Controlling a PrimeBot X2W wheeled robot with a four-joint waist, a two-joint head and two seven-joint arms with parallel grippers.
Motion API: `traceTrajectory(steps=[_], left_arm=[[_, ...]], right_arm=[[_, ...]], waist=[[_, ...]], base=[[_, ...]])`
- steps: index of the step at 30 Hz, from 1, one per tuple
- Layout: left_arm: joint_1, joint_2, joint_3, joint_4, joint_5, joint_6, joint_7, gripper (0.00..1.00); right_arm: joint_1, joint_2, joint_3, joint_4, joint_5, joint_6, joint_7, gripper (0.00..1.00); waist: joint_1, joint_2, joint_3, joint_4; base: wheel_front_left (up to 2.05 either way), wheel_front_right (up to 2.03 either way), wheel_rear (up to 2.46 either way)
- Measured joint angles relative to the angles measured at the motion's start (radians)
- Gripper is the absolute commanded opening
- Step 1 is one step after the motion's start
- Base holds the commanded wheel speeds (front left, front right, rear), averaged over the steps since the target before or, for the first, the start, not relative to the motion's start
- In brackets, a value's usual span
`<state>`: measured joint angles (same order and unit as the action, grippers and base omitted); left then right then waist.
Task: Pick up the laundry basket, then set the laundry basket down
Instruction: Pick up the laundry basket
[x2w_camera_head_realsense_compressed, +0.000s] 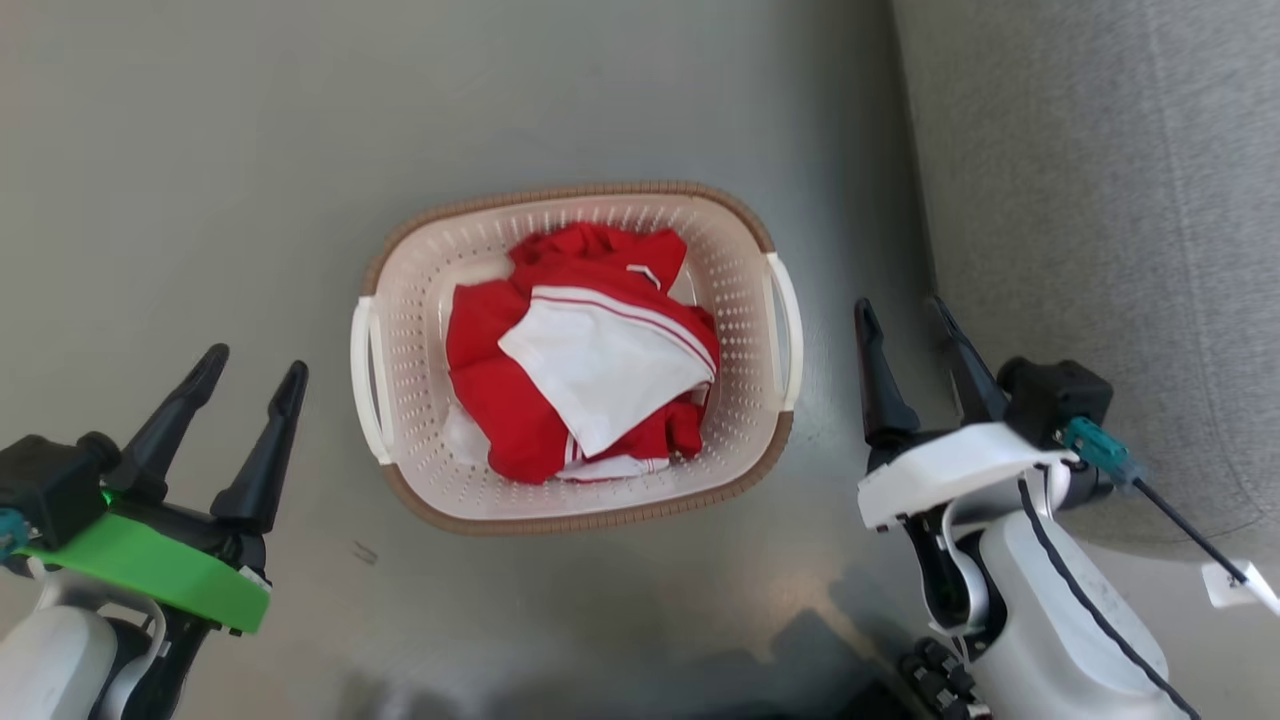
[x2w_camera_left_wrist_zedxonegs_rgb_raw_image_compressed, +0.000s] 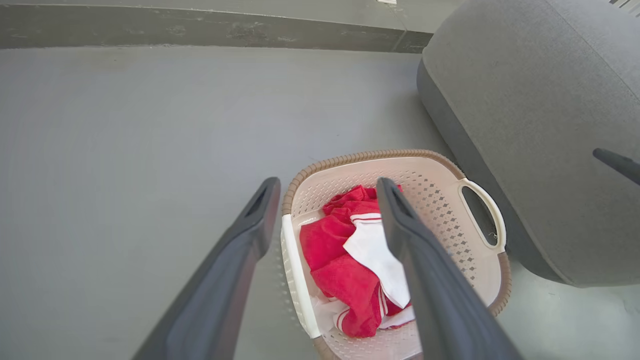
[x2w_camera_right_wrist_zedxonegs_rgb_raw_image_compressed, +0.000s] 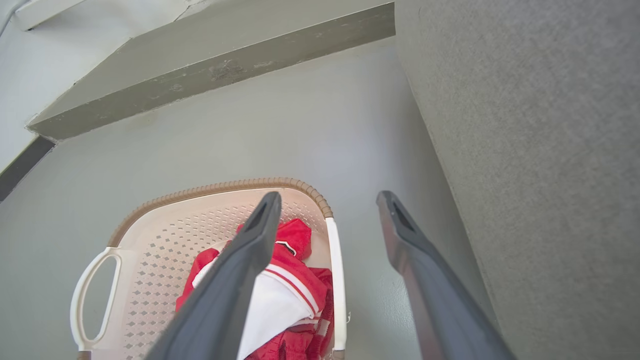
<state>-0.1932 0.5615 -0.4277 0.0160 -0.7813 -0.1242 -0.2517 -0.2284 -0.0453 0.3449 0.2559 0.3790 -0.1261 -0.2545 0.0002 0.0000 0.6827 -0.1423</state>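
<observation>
Left end effector spread wide, empty, hanging just left of the basket. Right end effector open too, gripping nothing, just off the right handle. The basket sits on the floor between them, with red-and-white clothes inside and grey upholstered furniture to its right.

Most of laundry basket floor under clothes; near end beyond wrist views' bottom edges
</observation>
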Motion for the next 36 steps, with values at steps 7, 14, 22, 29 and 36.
traceTrajectory(steps=[7, 14, 22, 29, 36], left_arm=[[-0.063, 0.030, -0.069, 0.038, -0.029, 0.000, 0.000, 1.00], [-0.127, 0.046, -0.133, 0.070, -0.069, 0.000, 0.000, 1.00], [-0.193, 0.072, -0.197, 0.114, -0.089, 0.000, 0.000, 1.00], [-0.247, 0.085, -0.228, 0.162, -0.112, 0.000, 0.000, 1.00], [-0.285, 0.089, -0.286, 0.179, -0.128, 0.000, 0.000, 1.00]], right_arm=[[-0.069, 0.000, 0.021, 0.043, 0.036, 0.000, 0.000, 1.00], [-0.121, -0.002, 0.040, 0.101, 0.059, 0.000, 0.000, 1.00], [-0.176, -0.004, 0.081, 0.141, 0.097, 0.000, 0.000, 1.00], [-0.222, -0.005, 0.123, 0.173, 0.125, 0.000, 0.000, 1.00], [-0.251, -0.005, 0.151, 0.218, 0.160, 0.000, 0.000, 1.00]], waist=[[0.0000, 0.0000, 0.076, -0.001], [-0.0001, 0.0000, 0.142, -0.001], [-0.0001, 0.0000, 0.204, -0.009], [-0.0001, 0.0000, 0.248, -0.020], [-0.0001, 0.0000, 0.277, -0.025]], base=[[0.00, 0.00, 0.00], [0.00, 0.00, 0.00], [0.00, 0.00, 0.00], [0.00, 0.00, 0.00], [0.00, 0.00, 0.00]])
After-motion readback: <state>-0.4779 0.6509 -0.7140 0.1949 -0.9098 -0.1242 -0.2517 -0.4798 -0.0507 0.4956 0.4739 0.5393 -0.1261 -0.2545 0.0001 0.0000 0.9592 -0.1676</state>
